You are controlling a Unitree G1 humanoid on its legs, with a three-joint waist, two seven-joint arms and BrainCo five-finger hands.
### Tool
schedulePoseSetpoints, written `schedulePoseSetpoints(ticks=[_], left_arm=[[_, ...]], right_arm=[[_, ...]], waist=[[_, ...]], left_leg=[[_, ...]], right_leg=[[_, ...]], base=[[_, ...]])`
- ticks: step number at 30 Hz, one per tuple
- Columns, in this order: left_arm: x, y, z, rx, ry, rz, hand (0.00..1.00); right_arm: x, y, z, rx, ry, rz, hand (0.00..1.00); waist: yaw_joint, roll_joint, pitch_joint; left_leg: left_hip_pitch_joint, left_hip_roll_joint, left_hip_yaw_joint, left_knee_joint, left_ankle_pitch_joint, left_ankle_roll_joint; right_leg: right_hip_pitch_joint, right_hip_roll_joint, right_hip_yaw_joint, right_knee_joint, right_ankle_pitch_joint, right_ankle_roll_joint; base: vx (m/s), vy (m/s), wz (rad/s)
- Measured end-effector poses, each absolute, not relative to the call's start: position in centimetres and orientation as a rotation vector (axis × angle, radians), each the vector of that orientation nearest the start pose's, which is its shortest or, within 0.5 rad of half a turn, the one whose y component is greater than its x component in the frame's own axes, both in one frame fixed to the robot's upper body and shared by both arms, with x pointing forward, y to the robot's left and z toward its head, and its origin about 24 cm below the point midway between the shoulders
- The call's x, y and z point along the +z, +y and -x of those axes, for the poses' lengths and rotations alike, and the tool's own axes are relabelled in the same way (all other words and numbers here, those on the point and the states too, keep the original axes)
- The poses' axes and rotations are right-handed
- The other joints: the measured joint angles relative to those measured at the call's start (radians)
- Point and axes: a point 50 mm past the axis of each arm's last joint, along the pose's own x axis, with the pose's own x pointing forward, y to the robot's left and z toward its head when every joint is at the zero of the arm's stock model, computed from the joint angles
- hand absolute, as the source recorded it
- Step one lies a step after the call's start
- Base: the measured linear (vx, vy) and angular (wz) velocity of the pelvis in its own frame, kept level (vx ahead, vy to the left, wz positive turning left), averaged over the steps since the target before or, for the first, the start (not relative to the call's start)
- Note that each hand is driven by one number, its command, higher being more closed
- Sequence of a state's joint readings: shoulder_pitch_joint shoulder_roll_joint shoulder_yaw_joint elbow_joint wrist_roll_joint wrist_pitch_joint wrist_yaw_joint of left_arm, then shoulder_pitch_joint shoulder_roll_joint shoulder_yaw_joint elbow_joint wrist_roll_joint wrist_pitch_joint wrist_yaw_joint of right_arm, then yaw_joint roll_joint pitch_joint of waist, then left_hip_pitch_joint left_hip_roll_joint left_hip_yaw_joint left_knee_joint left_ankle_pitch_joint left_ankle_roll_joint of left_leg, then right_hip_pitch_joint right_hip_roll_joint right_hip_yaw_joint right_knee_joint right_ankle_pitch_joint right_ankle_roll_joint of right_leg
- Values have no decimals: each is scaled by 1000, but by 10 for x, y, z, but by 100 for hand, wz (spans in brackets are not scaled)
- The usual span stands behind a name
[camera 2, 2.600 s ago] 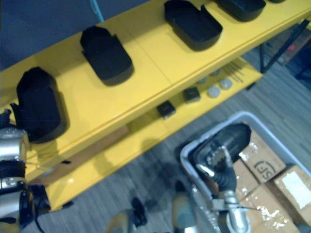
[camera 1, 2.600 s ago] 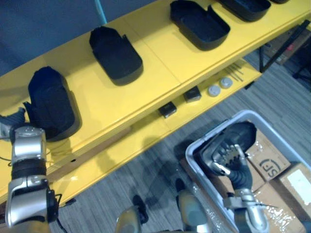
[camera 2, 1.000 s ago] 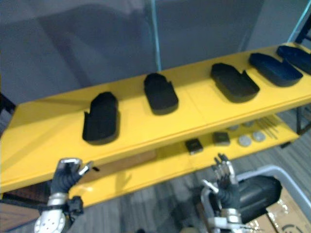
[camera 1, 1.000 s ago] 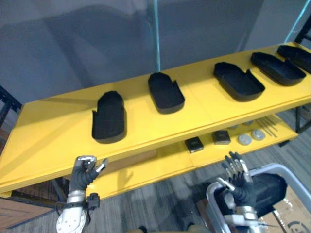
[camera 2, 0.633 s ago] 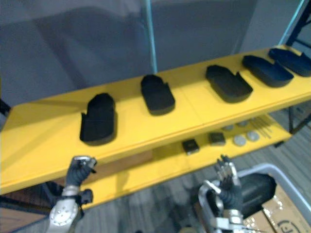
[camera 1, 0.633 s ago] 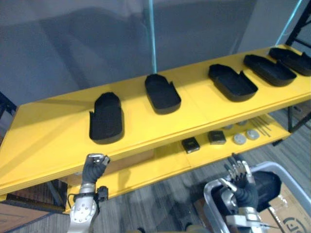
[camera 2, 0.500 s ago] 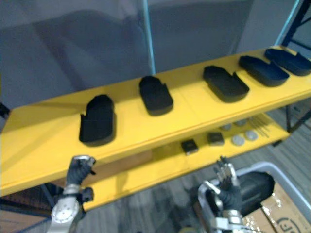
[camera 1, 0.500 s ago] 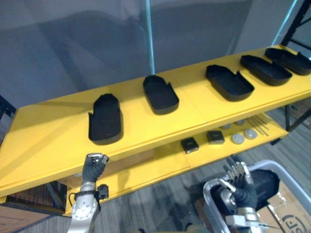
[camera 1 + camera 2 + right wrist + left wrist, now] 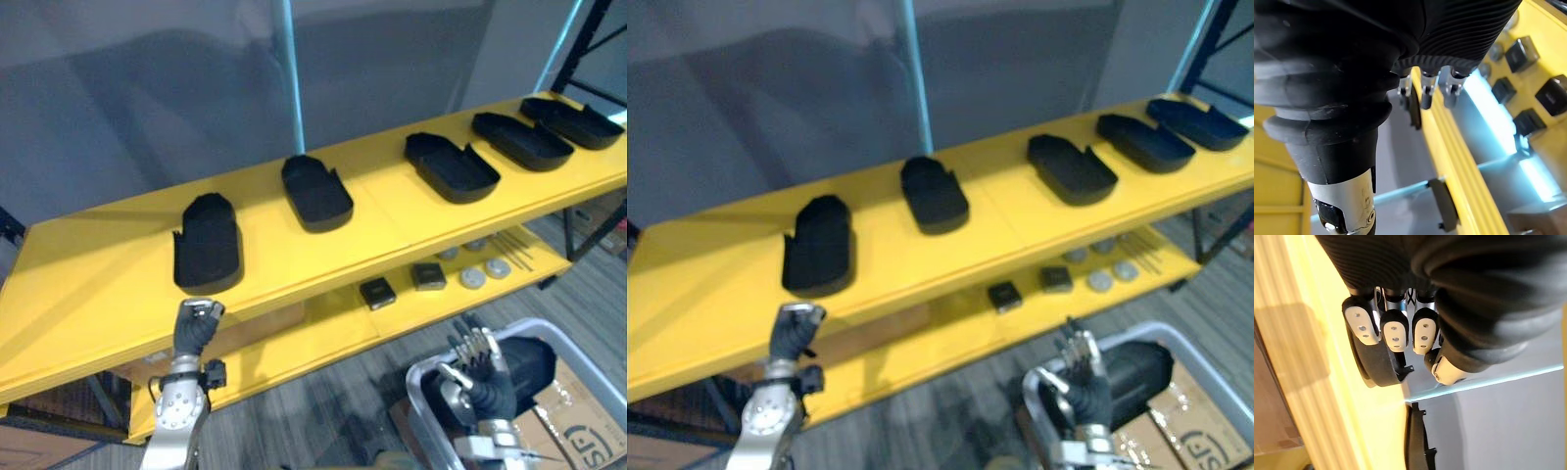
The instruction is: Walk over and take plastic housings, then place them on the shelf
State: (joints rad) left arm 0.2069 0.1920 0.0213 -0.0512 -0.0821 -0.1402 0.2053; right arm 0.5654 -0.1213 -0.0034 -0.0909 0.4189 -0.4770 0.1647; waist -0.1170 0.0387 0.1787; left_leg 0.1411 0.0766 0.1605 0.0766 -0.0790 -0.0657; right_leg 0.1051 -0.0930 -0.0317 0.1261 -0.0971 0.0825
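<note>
In the left eye view, five black plastic housings are seen spaced along the top tier of the yellow shelf (image 9: 88,284), from the leftmost housing (image 9: 207,253) to the far housing (image 9: 568,109), each lying flat, the two at the far end close together. On the lower tier, small black blocks (image 9: 376,292) and round discs (image 9: 473,278) are laid out. The left hand (image 9: 196,328) is held in front of the shelf's front edge with its fingers curled into a fist and nothing in it. The right hand (image 9: 473,364) is raised over the rim of the grey bin (image 9: 423,377), fingers straight and empty. One more housing, the binned housing (image 9: 529,364), lies in the bin just beside that hand, with cardboard boxes inside the bin.

In the right eye view, the same layout is shown, with a blue upright post (image 9: 917,88) rising behind the shelf.

In the left wrist view, the curled fingers (image 9: 1395,335) are seen closed on nothing, the leftmost housing lying on the shelf beyond them.

In the right wrist view, the straight fingers (image 9: 1424,95) are seen extended, nothing between them. The hand is judged to be placed for reaching into the bin, since the next pick would have to be made from there.
</note>
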Motion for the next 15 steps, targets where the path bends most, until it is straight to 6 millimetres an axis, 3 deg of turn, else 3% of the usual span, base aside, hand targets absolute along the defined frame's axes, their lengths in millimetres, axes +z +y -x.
schedulePoseSetpoints(ticks=[15], left_arm=[[22, 214, -218, 346, 28, -133, 100]], right_arm=[[7, -203, -123, -72, -31, -210, 0]], waist=[[-9, 10, -6]], left_leg=[[20, 1, 19, 4, 1, -1]], right_leg=[[-15, 0, 21, 59, -13, -2]], base=[[-11, -2, -4]])
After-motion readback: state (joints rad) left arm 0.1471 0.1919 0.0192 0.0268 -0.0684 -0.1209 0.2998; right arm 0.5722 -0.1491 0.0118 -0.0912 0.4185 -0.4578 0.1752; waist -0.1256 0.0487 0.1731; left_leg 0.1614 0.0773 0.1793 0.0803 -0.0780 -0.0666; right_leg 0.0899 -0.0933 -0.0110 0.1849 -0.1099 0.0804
